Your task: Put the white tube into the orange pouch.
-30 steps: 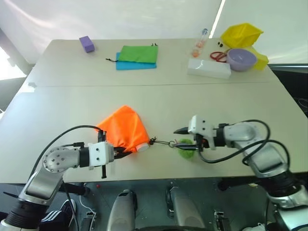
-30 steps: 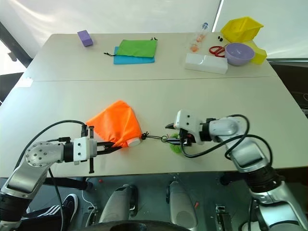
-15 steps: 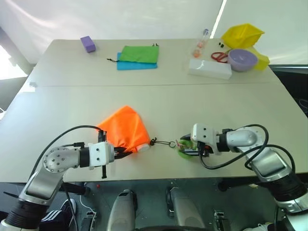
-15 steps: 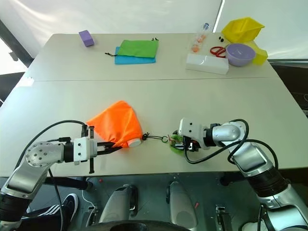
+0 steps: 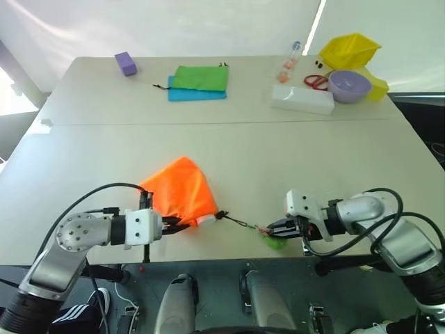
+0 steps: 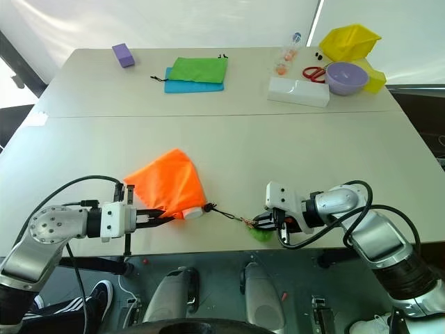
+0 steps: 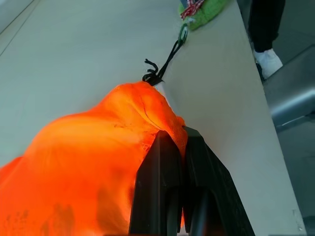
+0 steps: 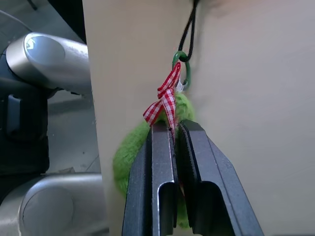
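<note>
Now the white tube point(image 6: 194, 212) shows just its cap end at the mouth of the orange pouch point(image 6: 167, 186), which lies near the front edge of the table point(image 6: 229, 146). A black cord point(image 6: 227, 213) runs from the pouch mouth to a fuzzy green toggle point(image 8: 147, 147) with a red-checked ribbon point(image 8: 166, 101), lying right at the table's front edge.

A second ago the right gripper point(image 6: 260, 221) hovered with its fingers spread above the toggle; it has since dropped toward the edge and pinches the ribbon, fingers pressed together, and the cord is stretched straighter. The left gripper point(image 5: 174, 227) keeps its fingers clamped on the pouch's near corner, unmoved.

Between the pouch and the far row lies a wide stretch of bare tabletop. At the back stand one purple block point(image 5: 126, 63), one green pouch point(image 5: 201, 77) on one blue pouch point(image 5: 182, 94), one clear slim bottle point(image 5: 291, 59), one white box point(image 5: 302, 99), one pair of red scissors point(image 5: 317, 81), one lilac bowl point(image 5: 349, 85) and one yellow bin point(image 5: 350, 49).
</note>
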